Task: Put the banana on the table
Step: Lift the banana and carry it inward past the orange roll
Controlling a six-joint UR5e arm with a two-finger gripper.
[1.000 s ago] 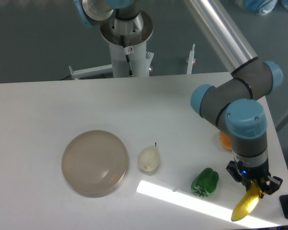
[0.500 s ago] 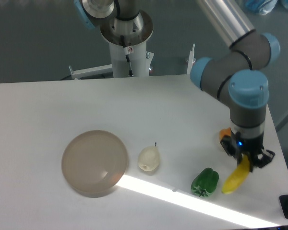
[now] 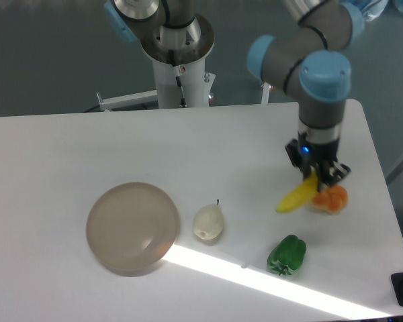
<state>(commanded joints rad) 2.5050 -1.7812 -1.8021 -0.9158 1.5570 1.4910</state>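
We see the banana [image 3: 297, 197] held at its upper end by the gripper [image 3: 317, 176], whose fingers are closed narrowly on it, so the fruit slants down and to the left over the right part of the table [image 3: 67, 147]. Its lower tip is clear of the surface. Just right of it sits the orange object [image 3: 329, 198], on the table below the raised banana, and beyond that the table's right edge is near. The green pepper [image 3: 287, 254] lies below, apart from the banana. The pear [image 3: 207, 222] is to the left with bare white surface between it and the banana, and the round plate [image 3: 133, 227] lies further left. The arm [image 3: 320, 87] reaches in from the upper right, its wrist pointing straight down at the tabletop.
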